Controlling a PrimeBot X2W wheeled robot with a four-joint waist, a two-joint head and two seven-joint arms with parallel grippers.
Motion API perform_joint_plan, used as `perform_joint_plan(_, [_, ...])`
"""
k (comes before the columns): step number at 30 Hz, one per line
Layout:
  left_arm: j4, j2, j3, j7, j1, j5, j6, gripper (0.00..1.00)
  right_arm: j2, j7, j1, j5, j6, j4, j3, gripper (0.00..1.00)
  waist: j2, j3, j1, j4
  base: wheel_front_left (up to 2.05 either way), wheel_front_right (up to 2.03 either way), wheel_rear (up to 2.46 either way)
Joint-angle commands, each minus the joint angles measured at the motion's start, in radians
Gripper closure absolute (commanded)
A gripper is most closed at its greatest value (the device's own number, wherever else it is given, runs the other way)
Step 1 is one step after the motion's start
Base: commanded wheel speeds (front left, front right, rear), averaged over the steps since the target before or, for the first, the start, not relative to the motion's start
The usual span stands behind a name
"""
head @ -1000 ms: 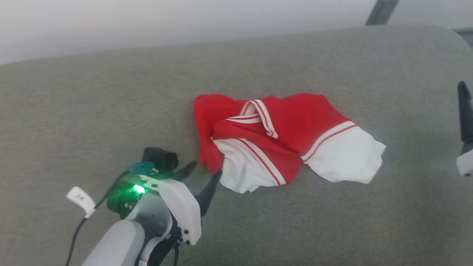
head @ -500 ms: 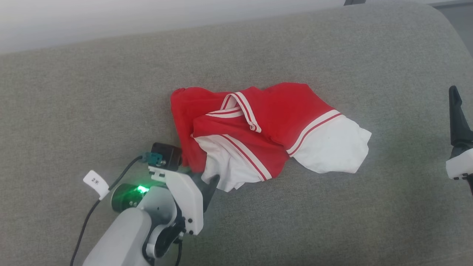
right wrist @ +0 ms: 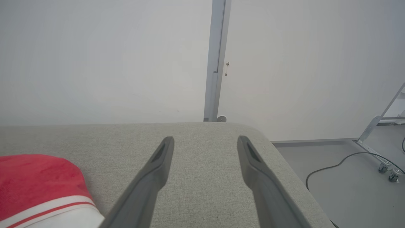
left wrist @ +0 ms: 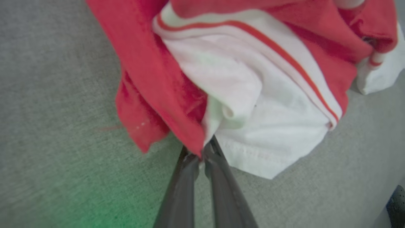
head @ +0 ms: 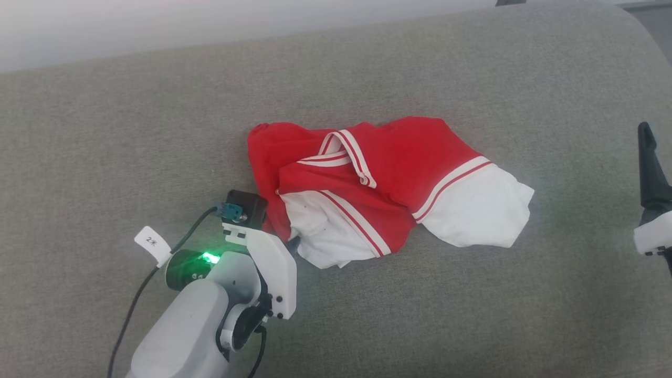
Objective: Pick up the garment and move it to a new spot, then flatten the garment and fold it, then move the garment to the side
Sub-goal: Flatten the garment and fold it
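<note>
Garment [head: 399, 157] lies just ahead of left hand [left wrist: 201, 153], which grips seemingly its hem.

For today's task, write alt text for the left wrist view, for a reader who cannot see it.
The left tool, its two dark fingers closed together, pinches the near edge of a crumpled red garment with white sleeve ends and striped trim. The garment lies on a grey fabric surface.

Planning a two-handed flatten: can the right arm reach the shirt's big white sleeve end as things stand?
Probably yes. The right claw is open, and only bare grey cushion lies between it and the shirt's white sleeve end; nothing blocks the way.
</note>
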Motion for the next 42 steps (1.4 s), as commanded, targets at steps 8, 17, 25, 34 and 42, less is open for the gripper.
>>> perform_joint_plan(8, [-0.062,0.063,0.005,0.043,0.07,0.005,0.047,1.0,0.002,0.015,0.024,-0.014,0.0,-0.004,-0.016,0.0,0.0,-0.029,-0.0001,0.032,0.0,0.0,0.0])
perform_joint_plan(17, [-0.234,0.228,0.089,0.072,0.155,0.037,0.13,1.0,0.012,0.035,0.052,-0.024,0.0,-0.018,-0.022,0.0,0.0,-0.071,-0.0001,0.069,0.0,0.0,0.0])
perform_joint_plan(25, [-0.245,0.282,0.108,0.087,0.203,-0.003,0.098,0.85,0.024,0.048,0.066,-0.017,0.0,-0.024,-0.007,0.0,0.0,-0.088,-0.0001,0.096,0.0,0.0,0.0])
perform_joint_plan(34, [-0.208,0.284,0.088,0.079,0.17,-0.016,0.045,0.0,0.027,0.04,0.053,-0.013,0.0,-0.019,0.004,0.0,0.0,-0.086,-0.0001,0.107,0.0,0.0,0.0])
perform_joint_plan(42, [-0.304,0.327,0.079,0.178,0.156,-0.007,0.067,0.0,0.02,0.03,0.048,-0.008,0.0,-0.022,0.004,0.0,0.0,-0.071,-0.0001,0.101,0.0,0.0,0.0])
